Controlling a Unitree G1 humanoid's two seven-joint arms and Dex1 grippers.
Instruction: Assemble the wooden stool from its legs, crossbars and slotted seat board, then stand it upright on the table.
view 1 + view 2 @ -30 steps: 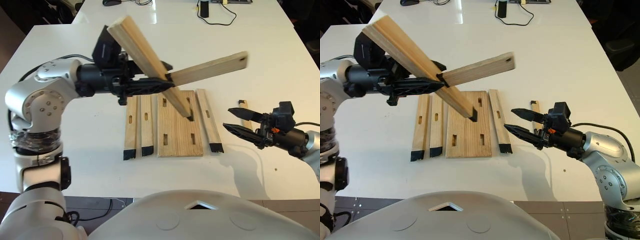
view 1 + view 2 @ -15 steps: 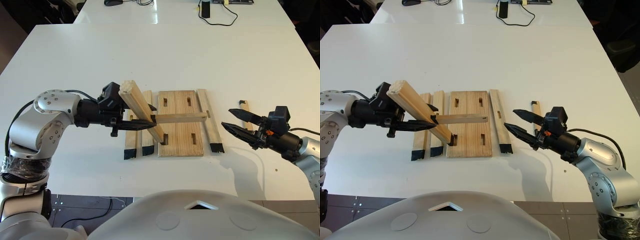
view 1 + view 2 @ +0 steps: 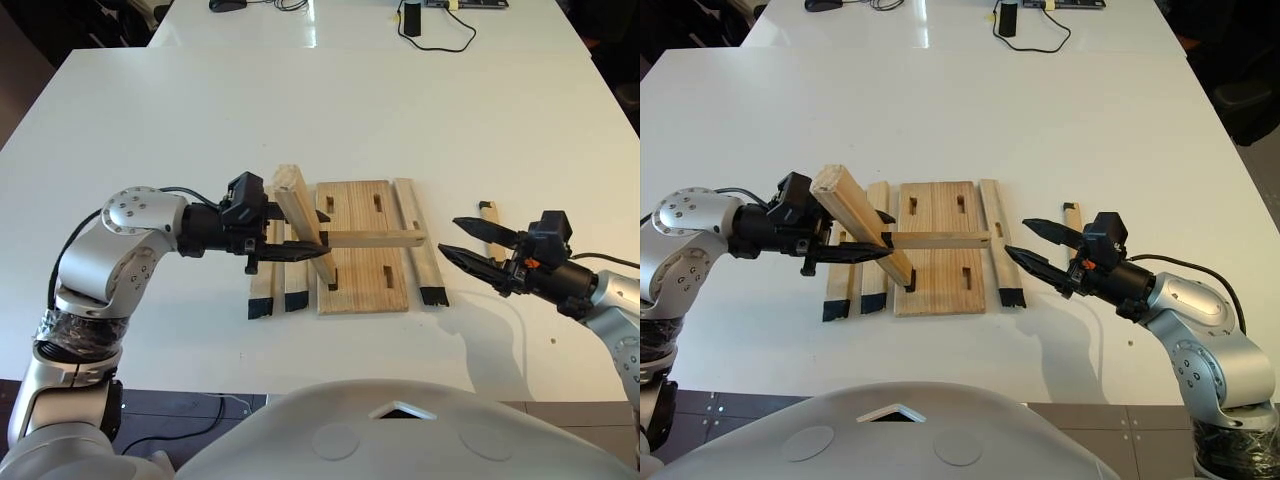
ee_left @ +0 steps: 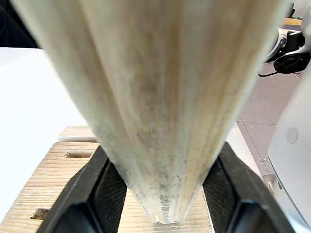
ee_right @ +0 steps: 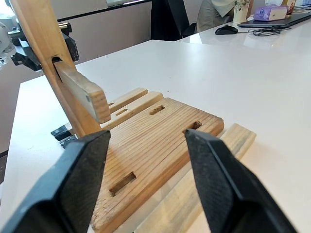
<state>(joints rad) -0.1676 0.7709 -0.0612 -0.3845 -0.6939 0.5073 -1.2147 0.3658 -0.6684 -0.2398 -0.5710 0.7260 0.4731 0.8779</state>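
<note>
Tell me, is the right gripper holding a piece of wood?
No, the right gripper hangs open and empty above the table, off to the side of the seat board.

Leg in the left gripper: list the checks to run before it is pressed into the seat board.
1. Left gripper grip on the leg: ok, shut on it.
2. Crossbar plugged into the leg: ok, it juts out sideways above the seat board.
3. Leg's foot seated in the board: cannot tell; the foot meets the board's near-left part and hides what is under it.
4. Leg upright: not ok, it looks tilted.
5. Right gripper out of the way: ok, open, off to the board's right.
</note>
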